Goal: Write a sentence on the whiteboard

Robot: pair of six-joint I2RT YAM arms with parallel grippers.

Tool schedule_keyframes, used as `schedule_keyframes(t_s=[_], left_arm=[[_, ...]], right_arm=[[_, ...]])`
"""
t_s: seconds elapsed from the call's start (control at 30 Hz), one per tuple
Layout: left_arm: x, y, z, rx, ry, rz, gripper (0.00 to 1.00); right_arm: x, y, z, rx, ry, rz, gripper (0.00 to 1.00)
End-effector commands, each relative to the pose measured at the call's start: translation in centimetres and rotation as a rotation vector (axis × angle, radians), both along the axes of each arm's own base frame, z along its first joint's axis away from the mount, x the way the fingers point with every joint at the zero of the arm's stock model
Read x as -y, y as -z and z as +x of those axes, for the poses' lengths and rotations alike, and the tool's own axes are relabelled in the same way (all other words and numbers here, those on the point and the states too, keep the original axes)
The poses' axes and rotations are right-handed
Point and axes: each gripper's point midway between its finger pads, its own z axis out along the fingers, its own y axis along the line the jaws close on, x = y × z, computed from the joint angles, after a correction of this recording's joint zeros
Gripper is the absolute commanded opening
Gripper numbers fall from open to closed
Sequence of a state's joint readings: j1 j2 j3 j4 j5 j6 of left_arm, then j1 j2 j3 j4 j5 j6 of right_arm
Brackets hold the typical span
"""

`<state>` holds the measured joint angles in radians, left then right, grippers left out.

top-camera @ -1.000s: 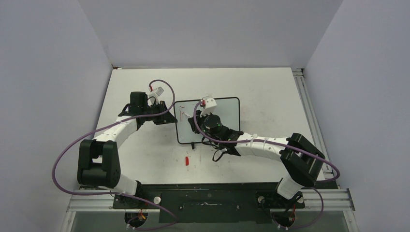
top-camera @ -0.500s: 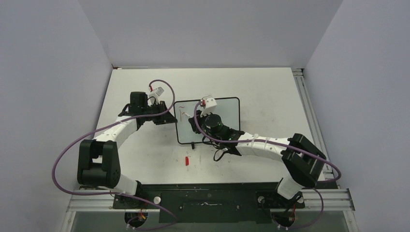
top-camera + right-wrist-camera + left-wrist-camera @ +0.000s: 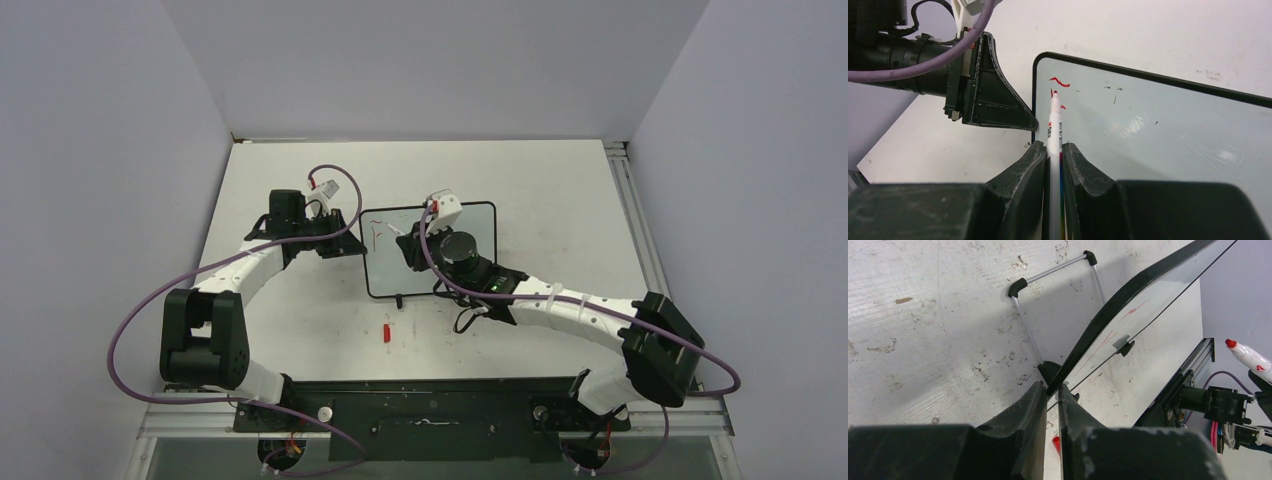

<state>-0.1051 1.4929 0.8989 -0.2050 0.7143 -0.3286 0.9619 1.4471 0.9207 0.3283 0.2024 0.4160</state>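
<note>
The whiteboard (image 3: 385, 272) stands tilted at mid-table, with a few short red strokes of the sentence (image 3: 376, 233) in its upper left corner. My left gripper (image 3: 352, 246) is shut on the board's left frame edge (image 3: 1120, 297), pinching it at the fingertips (image 3: 1053, 388). My right gripper (image 3: 412, 246) is shut on a white red-tipped marker (image 3: 1053, 125). The marker tip is in the air near the red strokes (image 3: 1060, 81), clear of the board surface (image 3: 1158, 130). The marker also shows in the left wrist view (image 3: 1248, 356), as do the red strokes (image 3: 1133, 310).
The red marker cap (image 3: 387, 332) lies on the tabletop in front of the board and shows between my left fingers (image 3: 1056, 442). The board's wire stand (image 3: 1058, 271) rests on the scuffed table. A metal rail (image 3: 640, 240) runs along the table's right edge. Walls enclose three sides.
My right arm has swung to the right, its elbow and wrist shifting right over the board with the marker. The left arm and the board have not moved.
</note>
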Motion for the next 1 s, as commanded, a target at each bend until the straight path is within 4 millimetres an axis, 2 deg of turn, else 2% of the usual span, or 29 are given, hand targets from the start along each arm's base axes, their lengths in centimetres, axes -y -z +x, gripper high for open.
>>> schedule_keyframes(t_s=[0.0,0.67,0.97], left_arm=[[0.4,-1.7,0.6,0.043,0.016,-0.01,0.08],[0.4,-1.4,0.6,0.033,0.017,-0.007,0.08],[0.4,-1.5,0.6,0.034,0.019,-0.009,0.08]], right_arm=[[0.7,-0.4,0.2,0.021,0.003,0.003,0.05],[-0.2,2.3,0.9,-0.022,-0.012,-0.02,0.05],[-0.4,2.9,1.2,-0.033,-0.008,-0.028,0.05]])
